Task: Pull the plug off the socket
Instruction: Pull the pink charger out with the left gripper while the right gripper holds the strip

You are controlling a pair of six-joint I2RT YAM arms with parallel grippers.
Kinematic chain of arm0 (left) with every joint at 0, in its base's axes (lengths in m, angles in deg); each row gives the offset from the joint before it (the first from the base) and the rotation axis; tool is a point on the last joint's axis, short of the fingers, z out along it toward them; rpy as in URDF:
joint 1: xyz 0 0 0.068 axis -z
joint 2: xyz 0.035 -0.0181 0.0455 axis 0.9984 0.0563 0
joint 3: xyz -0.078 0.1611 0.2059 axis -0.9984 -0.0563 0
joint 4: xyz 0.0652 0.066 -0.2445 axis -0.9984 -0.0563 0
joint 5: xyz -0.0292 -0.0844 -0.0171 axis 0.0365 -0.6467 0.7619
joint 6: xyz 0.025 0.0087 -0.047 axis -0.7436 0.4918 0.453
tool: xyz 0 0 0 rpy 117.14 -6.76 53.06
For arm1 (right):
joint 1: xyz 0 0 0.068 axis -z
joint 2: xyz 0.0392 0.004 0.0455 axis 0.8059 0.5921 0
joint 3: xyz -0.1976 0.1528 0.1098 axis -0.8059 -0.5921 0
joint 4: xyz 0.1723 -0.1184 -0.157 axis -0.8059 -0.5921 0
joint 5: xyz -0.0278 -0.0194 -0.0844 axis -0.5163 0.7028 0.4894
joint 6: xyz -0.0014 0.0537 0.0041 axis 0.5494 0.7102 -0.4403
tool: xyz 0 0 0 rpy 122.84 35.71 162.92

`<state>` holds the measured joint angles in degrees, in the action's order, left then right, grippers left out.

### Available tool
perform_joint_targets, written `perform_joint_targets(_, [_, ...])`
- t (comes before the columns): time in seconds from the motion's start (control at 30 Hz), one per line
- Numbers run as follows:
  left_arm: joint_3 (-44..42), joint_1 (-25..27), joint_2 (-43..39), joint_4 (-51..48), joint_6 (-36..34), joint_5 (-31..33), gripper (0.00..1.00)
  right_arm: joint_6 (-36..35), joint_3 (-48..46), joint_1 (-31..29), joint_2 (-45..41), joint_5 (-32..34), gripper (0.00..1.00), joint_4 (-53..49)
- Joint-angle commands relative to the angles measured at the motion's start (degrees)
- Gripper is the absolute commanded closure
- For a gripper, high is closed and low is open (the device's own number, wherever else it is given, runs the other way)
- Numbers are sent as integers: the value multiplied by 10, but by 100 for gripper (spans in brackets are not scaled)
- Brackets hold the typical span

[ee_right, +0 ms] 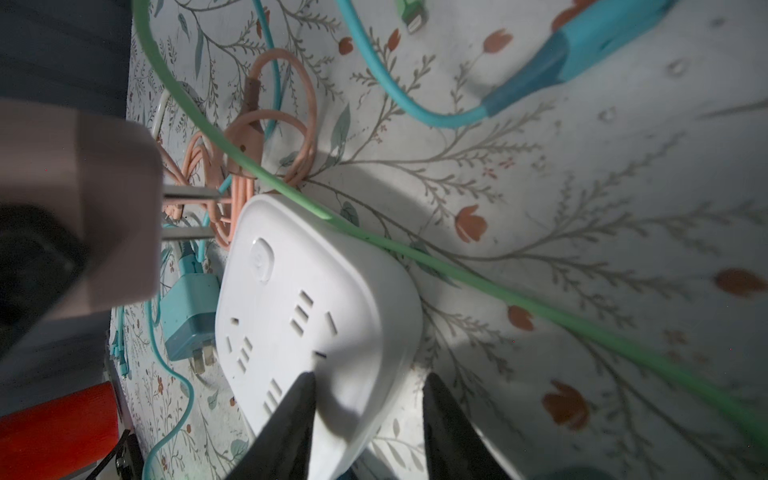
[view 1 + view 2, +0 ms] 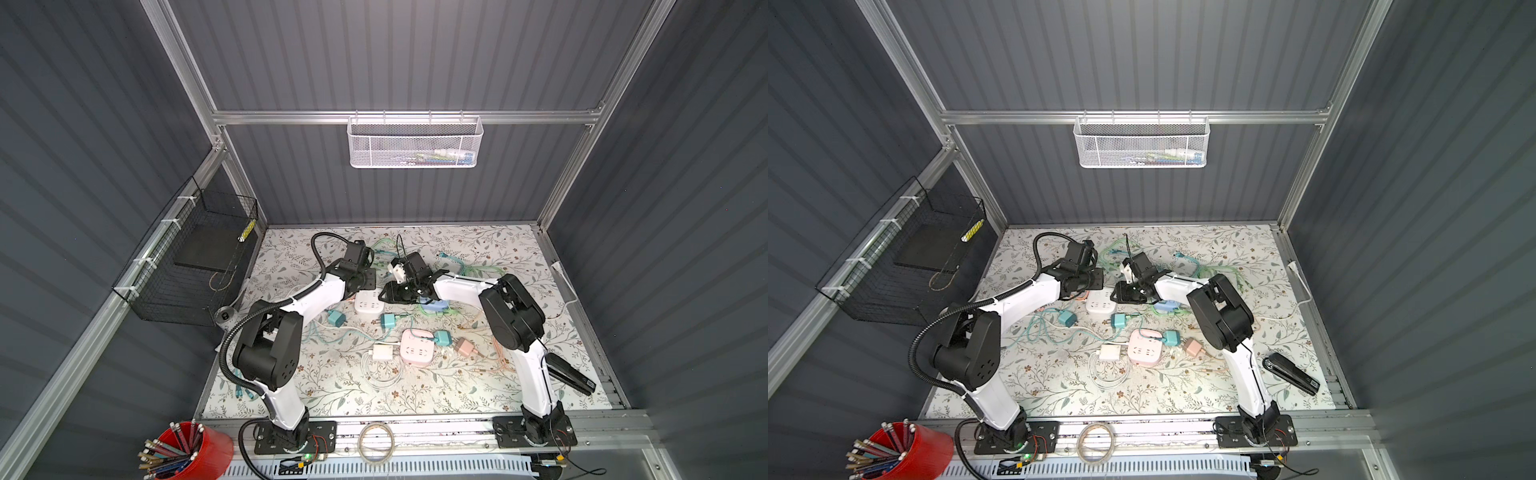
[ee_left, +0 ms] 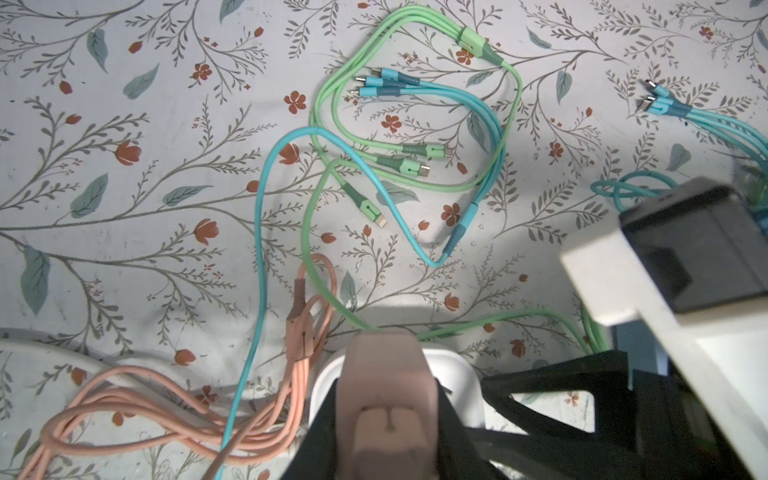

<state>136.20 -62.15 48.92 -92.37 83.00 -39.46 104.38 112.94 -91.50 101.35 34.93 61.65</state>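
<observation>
In the left wrist view my left gripper point(image 3: 388, 415) is shut on a dusty pink plug point(image 3: 386, 374), black fingers on both its sides. The right wrist view shows that plug point(image 1: 83, 208) lifted off, its two metal prongs bare in the air beside the white socket point(image 1: 316, 316). The socket lies flat on the floral table, and it shows in both top views point(image 2: 369, 302) point(image 2: 1100, 302). My right gripper point(image 1: 368, 376) is open: one finger rests on the socket's top near a corner, the other hangs over the table beside it. From above, both grippers point(image 2: 365, 286) point(image 2: 384, 296) crowd over the socket.
Green and teal cables point(image 3: 415, 124) and a coiled orange cable point(image 3: 166, 415) lie around the socket. Nearer the front are a pink socket point(image 2: 417, 347) with a teal plug point(image 2: 441, 337), loose teal plugs point(image 2: 336, 318), a white charger point(image 2: 381, 353) and a black stapler point(image 2: 571, 374).
</observation>
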Motion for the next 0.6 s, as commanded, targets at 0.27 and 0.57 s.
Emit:
perform_joint_targets(0.27, [-26,-50,-14,46,12,-85,94,-14,-20,-2,-8,7,54,-47])
perform_joint_targets(0.57, [-56,-90,-18,83,28,-143,94,-16,-22,-2,-13,6,52,-47])
